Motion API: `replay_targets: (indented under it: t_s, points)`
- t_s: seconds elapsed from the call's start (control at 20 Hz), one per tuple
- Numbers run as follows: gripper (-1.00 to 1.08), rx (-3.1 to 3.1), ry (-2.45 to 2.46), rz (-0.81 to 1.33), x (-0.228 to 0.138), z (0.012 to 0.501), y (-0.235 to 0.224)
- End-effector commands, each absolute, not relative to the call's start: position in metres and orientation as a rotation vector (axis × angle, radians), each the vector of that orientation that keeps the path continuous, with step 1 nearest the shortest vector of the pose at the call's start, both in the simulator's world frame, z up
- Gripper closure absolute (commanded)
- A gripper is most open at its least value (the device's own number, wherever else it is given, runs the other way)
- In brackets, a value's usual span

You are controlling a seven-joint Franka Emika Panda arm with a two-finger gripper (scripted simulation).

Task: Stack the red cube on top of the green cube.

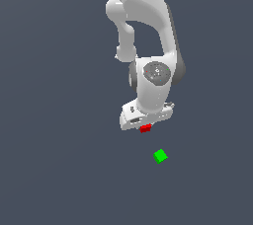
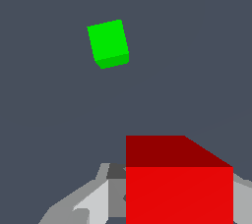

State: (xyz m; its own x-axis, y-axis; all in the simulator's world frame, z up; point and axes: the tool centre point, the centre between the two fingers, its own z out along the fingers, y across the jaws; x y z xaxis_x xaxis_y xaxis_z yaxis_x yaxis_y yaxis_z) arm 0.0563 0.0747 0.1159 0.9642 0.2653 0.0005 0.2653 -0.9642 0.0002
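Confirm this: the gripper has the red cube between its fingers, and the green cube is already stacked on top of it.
Not quite. The gripper does have the red cube between its fingers, but the green cube is not stacked on it. The exterior view shows it lying apart on the grey floor, and the wrist view shows the same gap.

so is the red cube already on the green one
No, the red cube sits at the gripper, while the green cube lies apart on the floor with nothing on it.

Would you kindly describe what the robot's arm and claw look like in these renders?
The arm is glossy white, with rounded, bulbous links and dark grey bands at the joints. A grey disc with tiny coloured specks caps the wrist. The claw has a white boxy body. No cables show.
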Motion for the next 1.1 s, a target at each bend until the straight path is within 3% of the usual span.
replay_targets:
  t_s: [0.0,1.05]
  points:
    - [1.08,3.113,0.421,0.001,0.06,0.114,0.078]
    - [1.08,3.113,0.42,0.001,0.129,0.074,0.127]
